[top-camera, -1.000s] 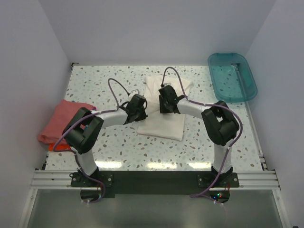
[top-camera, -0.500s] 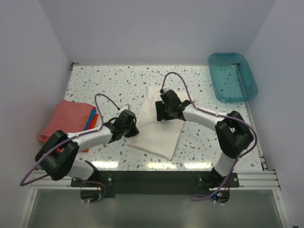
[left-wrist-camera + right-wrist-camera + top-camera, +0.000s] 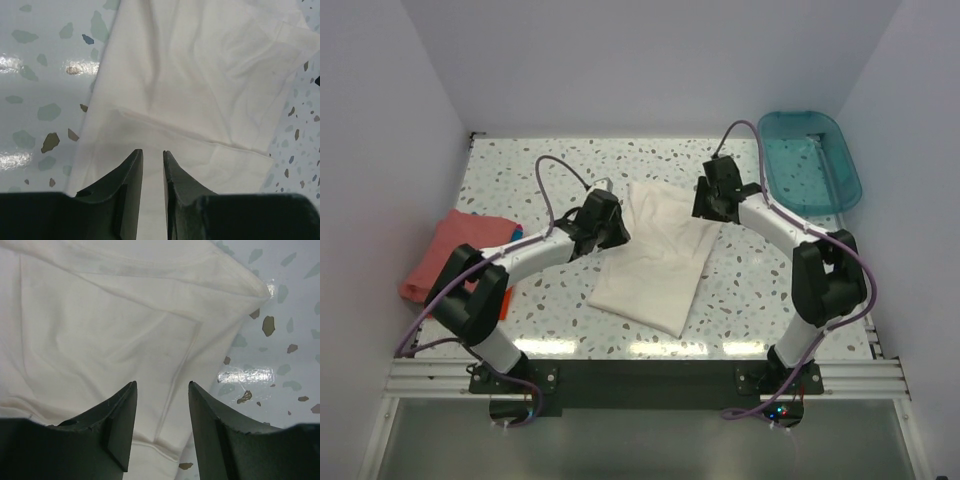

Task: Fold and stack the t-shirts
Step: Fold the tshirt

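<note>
The white t-shirt (image 3: 655, 255) lies folded into a long slanted rectangle mid-table, with no red print showing. My left gripper (image 3: 605, 220) hovers at its far-left edge. In the left wrist view (image 3: 151, 151) its jaws stand a narrow gap apart, empty above the cloth (image 3: 200, 75). My right gripper (image 3: 713, 200) is over the shirt's far-right corner. In the right wrist view (image 3: 162, 383) it is partly open and empty above the cloth (image 3: 100, 325). A folded salmon-pink shirt (image 3: 455, 255) lies at the left edge, with a sliver of the blue one (image 3: 516, 233) beside it. The orange-red one shows as a strip under my left arm.
A teal translucent tub (image 3: 810, 160) sits at the far right corner. Speckled tabletop (image 3: 760, 300) surrounds the white shirt. White walls close in the left, back and right sides. My left arm reaches over the pink stack's right side.
The white shirt was turned and dragged toward the near left, then let go. Both grippers have since moved toward the far side, the right one also going right.
</note>
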`<control>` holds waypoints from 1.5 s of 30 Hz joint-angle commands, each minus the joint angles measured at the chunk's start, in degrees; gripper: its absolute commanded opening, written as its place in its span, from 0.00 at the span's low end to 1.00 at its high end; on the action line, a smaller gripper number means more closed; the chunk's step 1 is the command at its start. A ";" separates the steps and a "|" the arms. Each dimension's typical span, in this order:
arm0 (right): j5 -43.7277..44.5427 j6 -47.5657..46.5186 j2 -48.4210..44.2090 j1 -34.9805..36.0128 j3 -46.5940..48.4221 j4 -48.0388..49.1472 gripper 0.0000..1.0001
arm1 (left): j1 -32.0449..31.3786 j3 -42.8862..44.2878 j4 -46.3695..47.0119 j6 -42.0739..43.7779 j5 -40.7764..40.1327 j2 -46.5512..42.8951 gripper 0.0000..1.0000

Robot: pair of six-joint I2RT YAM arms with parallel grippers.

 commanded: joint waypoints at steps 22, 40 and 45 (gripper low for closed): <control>-6.45 -6.60 30.09 -3.92 25.63 -0.15 0.38 | 1.47 -0.36 0.12 -3.35 -1.49 1.78 0.35; -13.23 3.14 -9.50 -4.10 -5.59 -2.18 0.78 | 1.74 -16.34 -2.43 4.47 15.90 -13.96 0.63; -17.17 8.05 -21.55 -1.29 -27.46 0.01 0.68 | 0.34 -21.36 -2.43 3.59 19.95 -15.72 0.61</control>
